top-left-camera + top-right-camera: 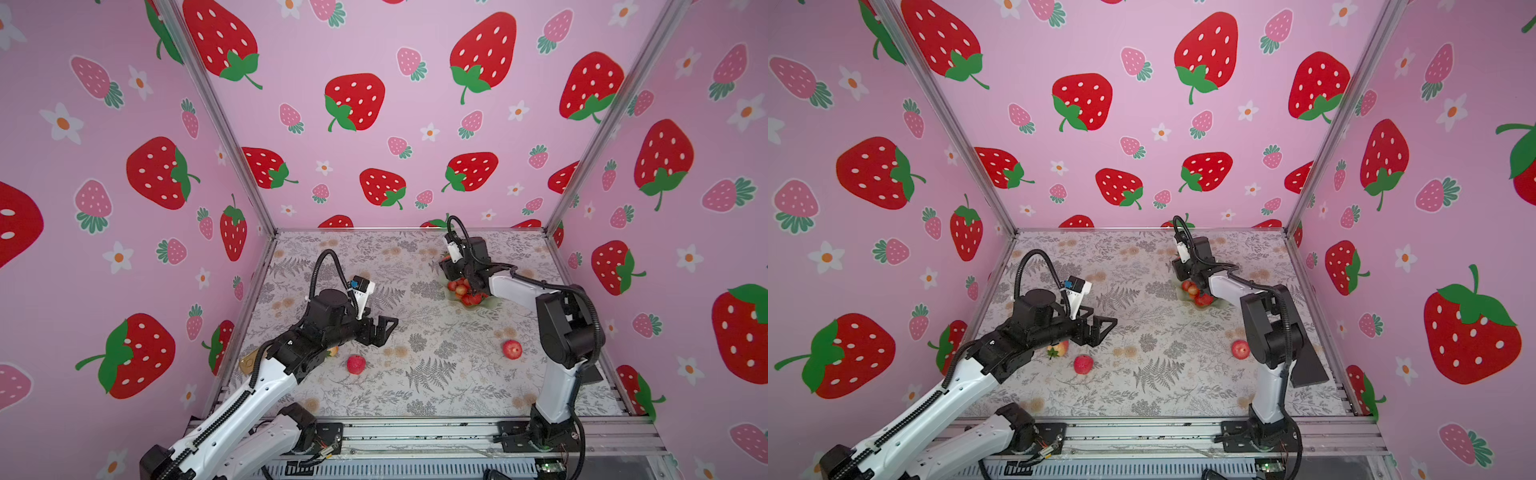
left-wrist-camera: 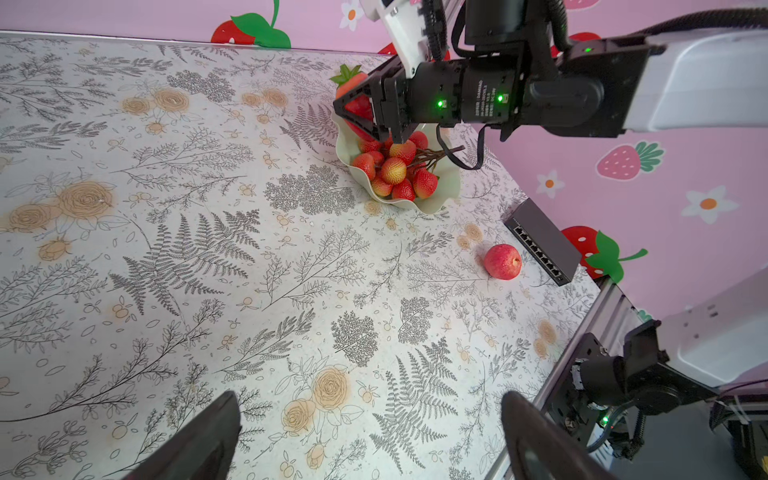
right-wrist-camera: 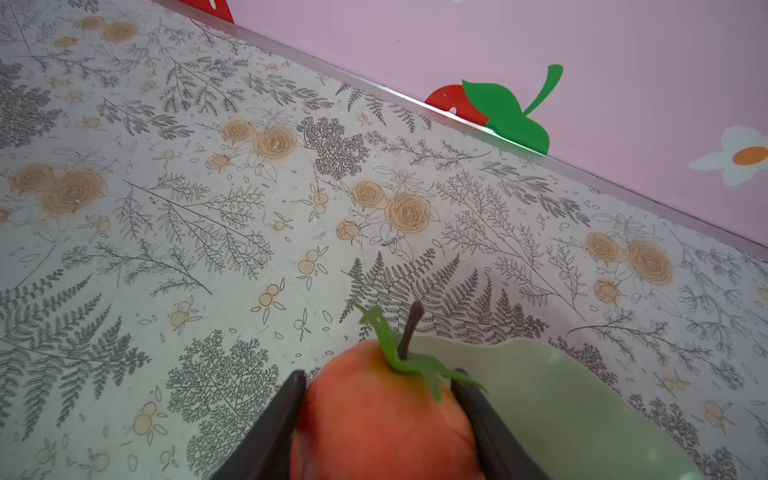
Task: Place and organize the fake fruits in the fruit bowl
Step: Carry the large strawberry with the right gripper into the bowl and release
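Right wrist view: the right pincer is pinching an orange-red fruit across its fat middle, right at the rim of the bowl. It looks like light, hard, slick plastic, so I'd grip the body, not the floppy leaves. The left pincer hangs spread wide over the worktop.

Seen from my remote console: the floral-print table carries the mint fruit bowl toward its far right. The left round red fruit lies near a strawberry, well apart from the right round red fruit.
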Robot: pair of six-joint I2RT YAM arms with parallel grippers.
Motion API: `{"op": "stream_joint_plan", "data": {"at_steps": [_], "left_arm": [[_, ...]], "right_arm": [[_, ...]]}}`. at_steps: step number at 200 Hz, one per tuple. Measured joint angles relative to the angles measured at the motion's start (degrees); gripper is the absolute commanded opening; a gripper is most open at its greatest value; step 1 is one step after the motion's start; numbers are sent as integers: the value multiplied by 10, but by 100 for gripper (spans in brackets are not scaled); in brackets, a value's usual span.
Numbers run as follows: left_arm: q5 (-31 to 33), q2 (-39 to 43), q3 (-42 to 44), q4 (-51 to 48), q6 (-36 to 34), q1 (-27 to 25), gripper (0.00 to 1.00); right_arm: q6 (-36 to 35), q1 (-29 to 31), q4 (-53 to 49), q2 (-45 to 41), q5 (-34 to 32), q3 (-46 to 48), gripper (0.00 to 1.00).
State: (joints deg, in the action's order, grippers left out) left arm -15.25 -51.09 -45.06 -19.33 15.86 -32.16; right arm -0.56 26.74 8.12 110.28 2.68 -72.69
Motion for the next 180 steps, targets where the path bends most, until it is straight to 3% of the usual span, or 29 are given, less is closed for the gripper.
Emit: {"op": "stream_joint_plan", "data": {"at_steps": [69, 101, 113, 180], "left_arm": [[14, 7, 0, 0, -11, -9, 99], [34, -2, -5, -7, -10, -9, 99], [59, -7, -13, -21, -10, -9, 99], [207, -78, -94, -141, 11, -6, 99]], "right_arm": [[-7, -6, 23, 11, -14, 21, 43], [-12, -9, 29, 19, -22, 21, 51], [-14, -10, 29, 19, -24, 21, 59], [-26, -10, 37, 11, -39, 43, 75]]}}
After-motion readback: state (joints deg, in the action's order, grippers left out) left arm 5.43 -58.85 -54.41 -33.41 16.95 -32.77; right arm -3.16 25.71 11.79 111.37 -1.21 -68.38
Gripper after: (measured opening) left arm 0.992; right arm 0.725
